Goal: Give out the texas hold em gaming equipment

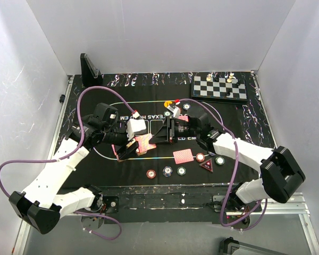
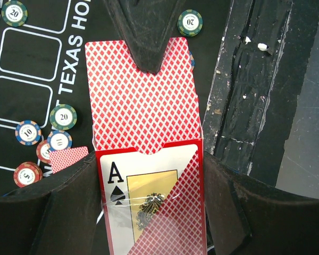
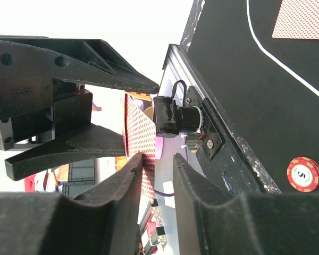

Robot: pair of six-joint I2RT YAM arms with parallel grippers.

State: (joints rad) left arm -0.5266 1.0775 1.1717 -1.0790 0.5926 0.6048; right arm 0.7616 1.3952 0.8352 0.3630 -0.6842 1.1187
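Head-on, left gripper point(image 2: 149, 172) clamping card box point(image 2: 149, 218), right gripper point(image 3: 158, 159) straddling card point(image 2: 141, 95)

On my left wrist feed the card box point(image 2: 149, 212) runs off at 6 o'clock, its lower part lost. The drawn card point(image 2: 141, 101) loses its 12 o'clock end under a dark finger point(image 2: 143, 32) of the right gripper point(image 3: 158, 159). A chip point(image 2: 192, 57) peeks out at its 3 o'clock, value hidden. Overhead, the mat chips point(image 1: 167, 171) are too small for me to read.
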